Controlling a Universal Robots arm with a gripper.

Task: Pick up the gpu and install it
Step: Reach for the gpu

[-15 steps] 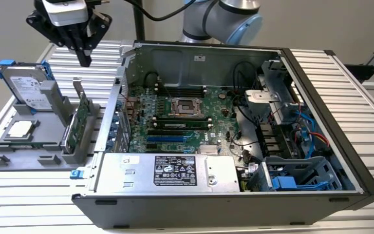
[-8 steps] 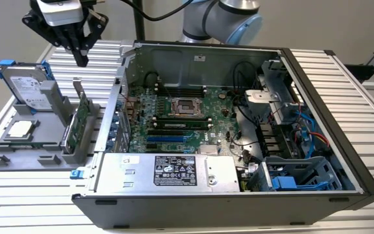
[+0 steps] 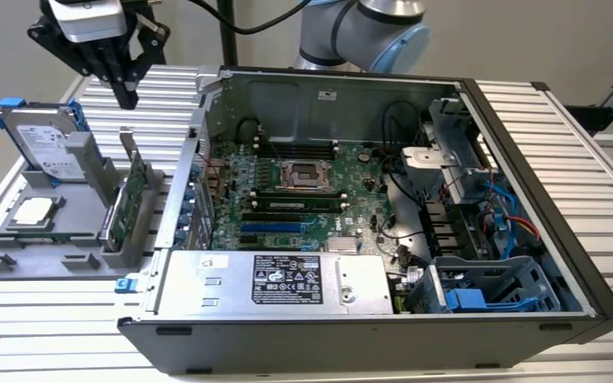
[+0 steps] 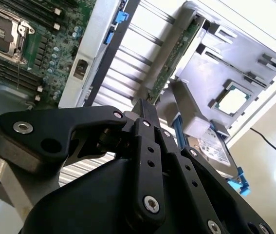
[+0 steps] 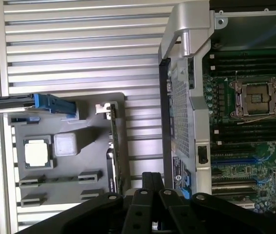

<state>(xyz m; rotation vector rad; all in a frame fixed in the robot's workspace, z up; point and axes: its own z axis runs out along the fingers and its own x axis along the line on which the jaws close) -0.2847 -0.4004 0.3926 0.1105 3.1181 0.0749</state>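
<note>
gripper (image 3: 127, 99): fingers are seen closed together; nothing is held; positioned above the gpu, apart from it
gpu (image 3: 124, 209): stood on edge in grey holder (image 3: 19, 259), beside open PC case (image 3: 338, 343); untouched
step: 1 of 2, pick-up approach, as judged; install not yet begun
grasp needs: fingers opened; lined up w/ card's top edge

In the exterior view, nothing but open air lies between my jaws, pressed together, and the top edge of the graphics card (image 3: 118, 214). At the card's 3 o'clock the case wall (image 3: 191, 179) rises just beside it, leaving a narrow gap. At its 9 o'clock stand a grey post (image 3: 96, 169) and, further out, the upright hard drive (image 3: 45, 144). Toward 12 o'clock the slatted tabletop (image 3: 163, 104) lies bare. Inside the case, the blue slots (image 3: 277, 231) are open from above; the power supply box (image 3: 274, 283) bounds them at 6 o'clock, and cables (image 3: 504, 217) crowd 3 o'clock.
</note>
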